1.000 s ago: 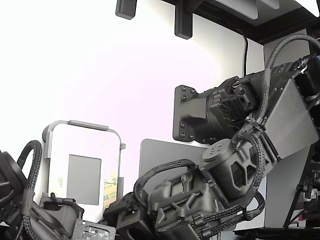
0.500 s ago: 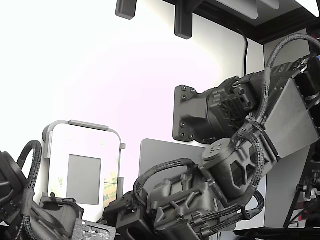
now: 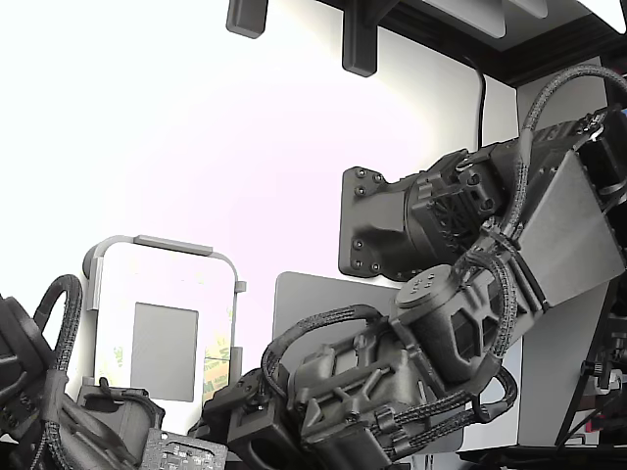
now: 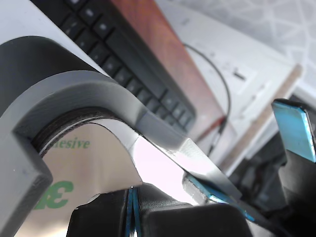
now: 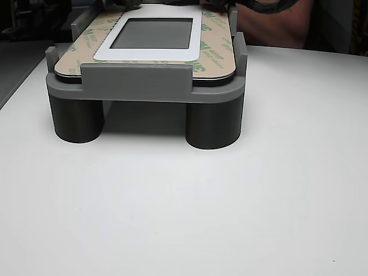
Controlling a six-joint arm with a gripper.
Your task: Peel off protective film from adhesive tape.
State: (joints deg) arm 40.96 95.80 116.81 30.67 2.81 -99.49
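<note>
The protective film is lying as a pale-yellow, green-printed strip along the edges of a flat panel, around a white frame with a grey rectangular patch at its middle; in the other view it is filling the upper centre of the frame. In the exterior view the same film is showing at lower left, along the panel's right-hand edge. In the wrist view it is sitting very close at lower left, its green lettering large and partly cut off. The adhesive tape itself is not showing apart from its liner.

The arm is bending down from the upper right of the exterior view toward lower centre, black braided cables looping around its joints. The gripper is appearing in the wrist view as dark fingers with blue pads, at the fixture's rim; whether they are pinching the film I cannot tell.

The panel is resting in a grey fixture with raised tabs, standing on round legs. The fixture is sitting on a white table. Beyond it, in the wrist view's upper part, a black keyboard is lying beside a reddish-brown strip.
</note>
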